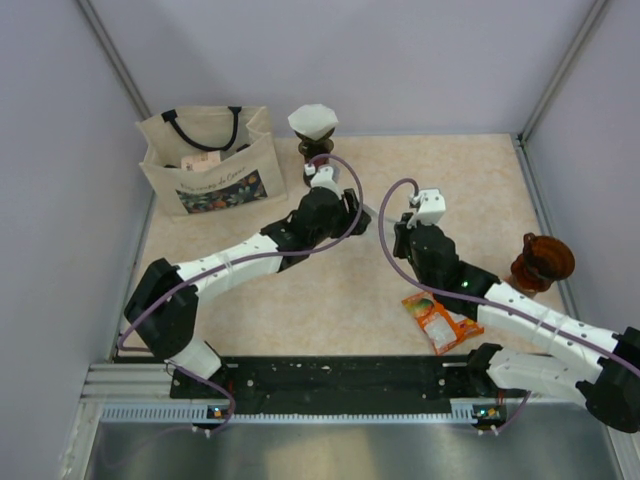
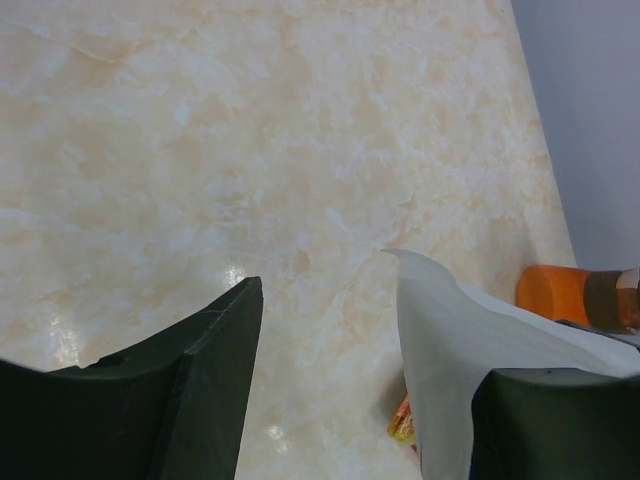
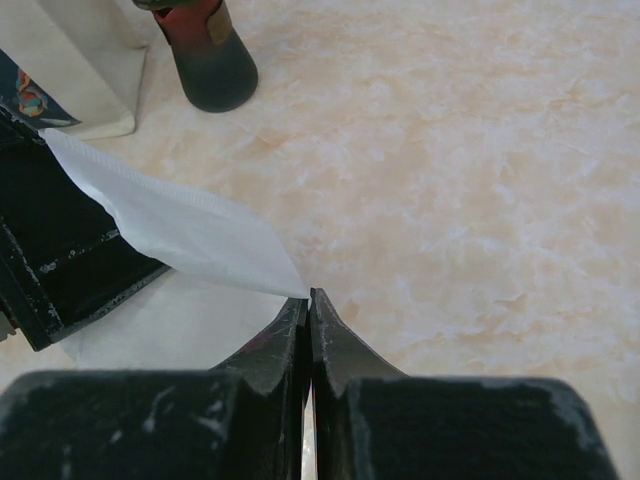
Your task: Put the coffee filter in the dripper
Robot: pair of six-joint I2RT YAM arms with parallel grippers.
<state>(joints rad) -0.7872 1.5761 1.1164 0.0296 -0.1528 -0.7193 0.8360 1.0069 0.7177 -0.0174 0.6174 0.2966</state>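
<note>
A white paper coffee filter (image 3: 190,235) hangs in the air between my two grippers. My right gripper (image 3: 309,297) is shut, with the filter's pointed corner pinched at its very tips. My left gripper (image 2: 370,340) stands open, and the filter (image 2: 450,340) lies against the inner face of its right finger only. Seen from above, the two grippers, left (image 1: 358,205) and right (image 1: 392,222), meet over the middle of the table. The dark dripper (image 1: 318,150) stands at the back beside the bag with a white filter (image 1: 313,122) sitting in its top. Its dark lower part (image 3: 212,65) shows in the right wrist view.
A canvas tote bag (image 1: 210,160) stands at the back left. A reddish-brown cone-shaped vessel (image 1: 541,262) is at the right edge, seen orange (image 2: 575,295) from the left wrist. An orange snack packet (image 1: 440,320) lies near the right arm. Grey walls enclose the table.
</note>
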